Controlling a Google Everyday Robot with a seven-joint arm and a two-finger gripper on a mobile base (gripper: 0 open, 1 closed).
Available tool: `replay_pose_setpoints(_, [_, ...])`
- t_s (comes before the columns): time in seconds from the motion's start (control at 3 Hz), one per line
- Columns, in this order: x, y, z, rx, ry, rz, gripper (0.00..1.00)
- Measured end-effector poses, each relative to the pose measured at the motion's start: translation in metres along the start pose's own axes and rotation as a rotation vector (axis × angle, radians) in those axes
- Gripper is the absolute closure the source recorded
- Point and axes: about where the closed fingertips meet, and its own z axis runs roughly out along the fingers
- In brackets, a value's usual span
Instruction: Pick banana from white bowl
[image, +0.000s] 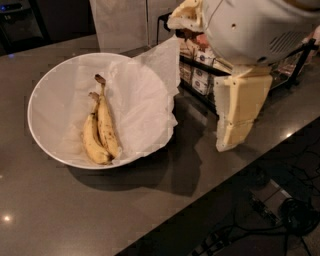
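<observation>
Speckled yellow bananas, white bowl, cream-looking pincer beside

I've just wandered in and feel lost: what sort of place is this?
Probably an office kitchen or snack bar: a grey counter holds a white bowl with two bananas and a wire rack of packets. The gripper hangs beside the bowl, in front of the rack.

bananas: 2 | white bowl: 1 | paper sheet: 1 | wire rack: 1 | tool: 1, right of bowl
</observation>
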Motion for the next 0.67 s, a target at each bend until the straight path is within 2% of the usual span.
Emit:
replay_pose_setpoints(0.33, [0.0000, 0.0000, 0.0000, 0.000, 0.000, 0.000, 0.00])
replay_pose_setpoints(0.67, [-0.0073, -0.0026, -0.0031, -0.013, -0.089, -0.017, 0.00])
